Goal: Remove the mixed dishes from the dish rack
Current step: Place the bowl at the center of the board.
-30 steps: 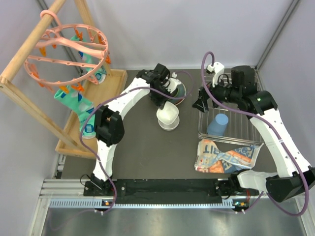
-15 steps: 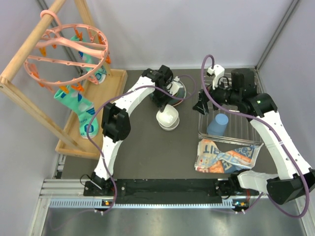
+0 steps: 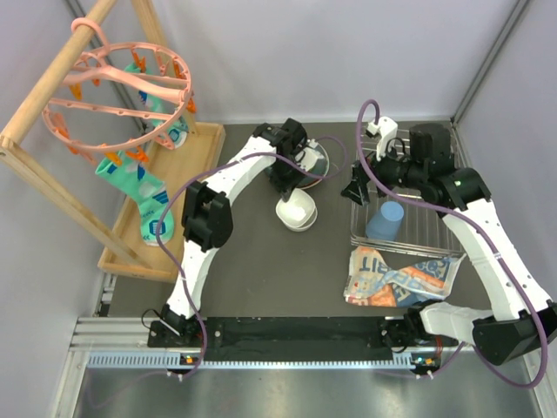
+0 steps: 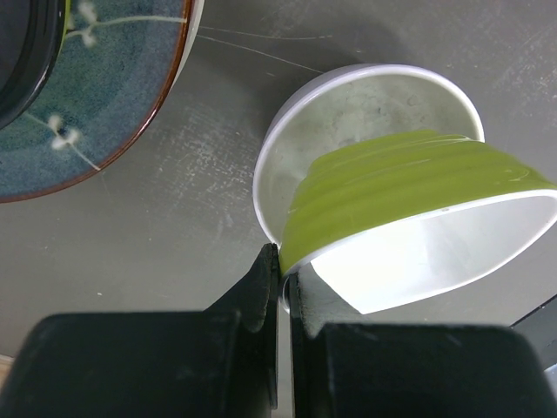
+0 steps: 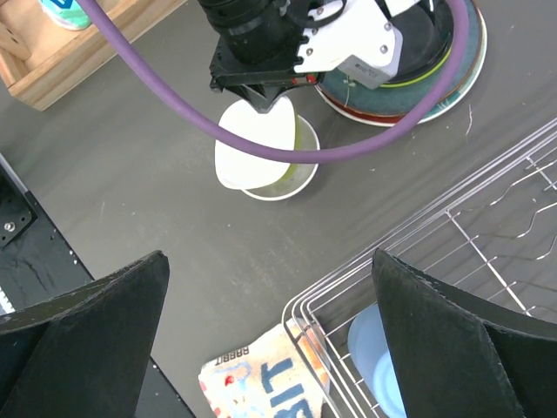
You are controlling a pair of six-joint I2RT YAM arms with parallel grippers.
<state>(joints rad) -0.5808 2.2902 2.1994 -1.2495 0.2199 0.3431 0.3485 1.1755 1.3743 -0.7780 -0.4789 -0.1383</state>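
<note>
The left gripper (image 4: 280,261) is pinched tight on the rim of a green bowl (image 4: 409,187), one finger inside the rim and one outside. The bowl is tipped up on edge, its white inside facing the wrist camera and its base down inside a white bowl (image 4: 365,96) that stands on the table (image 3: 252,252). Just beyond them is a stack of plates (image 3: 315,161), a teal plate (image 4: 113,96) among them.

The right gripper (image 5: 268,254) hangs over the middle of the rack's left edge with its fingers spread wide and nothing between them. A blue cup (image 3: 385,221) lies in the rack, below and just nearer than the gripper. A printed packet (image 3: 400,277) lies at the rack's near end.
</note>
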